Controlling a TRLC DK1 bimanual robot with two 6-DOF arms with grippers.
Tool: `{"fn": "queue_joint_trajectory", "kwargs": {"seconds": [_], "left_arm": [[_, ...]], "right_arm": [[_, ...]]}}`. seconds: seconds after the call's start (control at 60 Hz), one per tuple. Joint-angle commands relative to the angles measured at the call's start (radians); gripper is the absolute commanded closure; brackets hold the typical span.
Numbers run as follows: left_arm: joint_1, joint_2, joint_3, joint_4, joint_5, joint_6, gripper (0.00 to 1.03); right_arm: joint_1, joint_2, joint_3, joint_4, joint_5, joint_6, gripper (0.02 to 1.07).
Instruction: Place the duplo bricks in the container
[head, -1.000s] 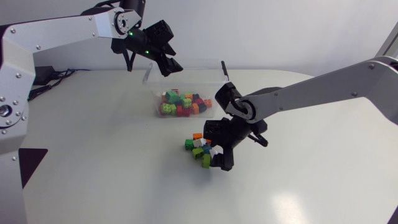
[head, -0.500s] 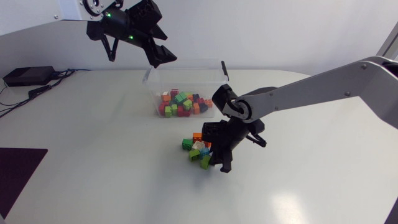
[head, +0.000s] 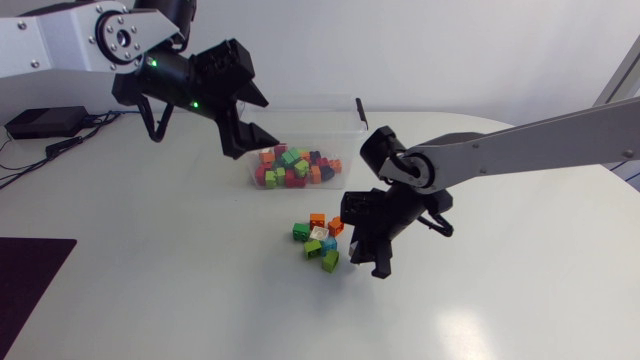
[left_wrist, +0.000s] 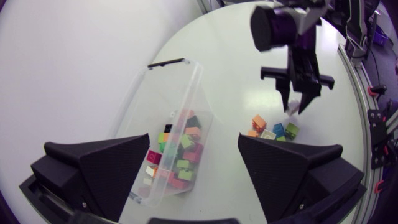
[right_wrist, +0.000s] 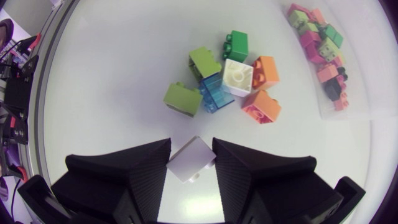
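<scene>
A small pile of duplo bricks lies on the white table in front of the clear plastic container, which holds several coloured bricks. My right gripper is just right of the pile, shut on a white brick; the left wrist view shows that white brick between its fingers too. The pile lies left of the right gripper. My left gripper hangs open and empty above the container's left end. In its own view the left gripper looks down on the container.
A black lid clip sits on the container's right end. Open tabletop stretches to the left and front of the pile. A dark patch lies at the table's left edge.
My right gripper shut on the white brick and drew it right, away from the pile. My left arm swung left beside the container, its fingers opening wider.
</scene>
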Motion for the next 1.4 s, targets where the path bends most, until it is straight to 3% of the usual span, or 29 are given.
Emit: {"fn": "queue_joint_trajectory", "kwargs": {"seconds": [0.0,0.367,1.033,1.3,1.383], "left_arm": [[-0.015,-0.016,-0.081,-0.015,-0.003,0.060,0.04],[-0.101,0.142,-0.179,-0.018,-0.015,0.173,0.04],[-0.170,0.441,-0.020,-0.012,-0.076,0.206,0.05],[-0.181,0.488,0.008,-0.039,-0.092,0.213,0.12],[-0.179,0.488,0.009,-0.054,-0.092,0.219,0.22]], "right_arm": [[-0.026,-0.057,-0.019,-0.015,0.000,-0.014,0.82],[-0.088,-0.103,0.068,0.005,-0.014,0.060,0.82],[-0.154,-0.097,0.240,0.092,-0.115,0.192,0.82],[-0.164,-0.089,0.292,0.160,-0.134,0.276,0.82],[-0.171,-0.083,0.306,0.184,-0.137,0.299,0.82]]}}
